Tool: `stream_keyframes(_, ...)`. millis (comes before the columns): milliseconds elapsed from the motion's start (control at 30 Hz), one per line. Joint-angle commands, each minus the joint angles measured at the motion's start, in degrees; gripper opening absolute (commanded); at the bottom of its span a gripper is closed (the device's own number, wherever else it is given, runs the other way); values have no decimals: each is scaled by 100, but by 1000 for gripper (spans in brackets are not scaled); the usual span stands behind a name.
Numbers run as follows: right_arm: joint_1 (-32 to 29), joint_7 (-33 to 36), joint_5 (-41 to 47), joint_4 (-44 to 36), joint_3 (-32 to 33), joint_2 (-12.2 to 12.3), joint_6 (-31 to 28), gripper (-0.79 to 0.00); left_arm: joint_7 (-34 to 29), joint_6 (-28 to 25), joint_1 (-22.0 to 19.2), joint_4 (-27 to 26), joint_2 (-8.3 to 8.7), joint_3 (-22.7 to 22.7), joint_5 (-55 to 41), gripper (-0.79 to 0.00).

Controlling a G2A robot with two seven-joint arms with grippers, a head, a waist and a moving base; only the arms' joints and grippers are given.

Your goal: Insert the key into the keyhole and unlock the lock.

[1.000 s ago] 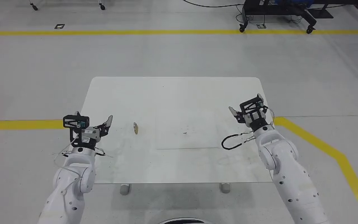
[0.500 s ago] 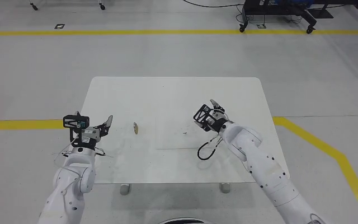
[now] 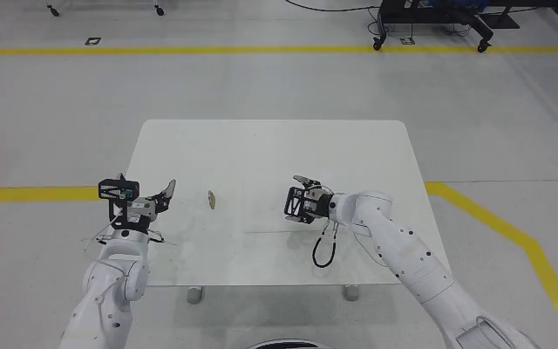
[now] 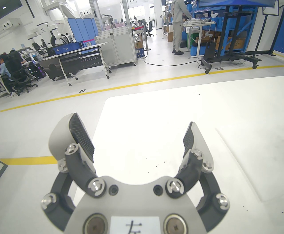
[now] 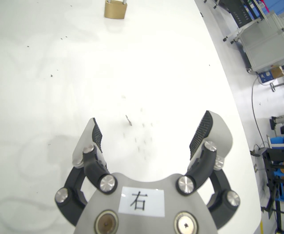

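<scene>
Top view: we are holding right gripper (image 3: 297,199) and left gripper (image 4: 133,133) wide open, empty; right is hovering near the key (image 5: 128,120), lock (image 3: 212,200) lying at its nine o'clock.

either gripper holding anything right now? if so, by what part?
Nothing held. Left gripper and right gripper are both open; the key lies on the table, ungripped.

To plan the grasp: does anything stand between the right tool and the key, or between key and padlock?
Nothing visible does. The key lies on the bare table just ahead of the open right tool; between it and the brass padlock are only tiny specks.
</scene>
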Motion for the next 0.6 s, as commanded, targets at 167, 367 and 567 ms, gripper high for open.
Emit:
stream_keyframes(167, 507, -96, 356, 766, -358, -131, -446, 0, 0, 0, 0, 0, 0, 0, 0, 0)
stream_keyframes(367, 738, -188, 401, 1077, -541, -192, -584, -339, 0, 0, 0, 0, 0, 0, 0, 0)
stream_keyframes(567, 895, -198, 378, 1312, -702, -240, -678, -637, 0, 0, 0, 0, 0, 0, 0, 0)
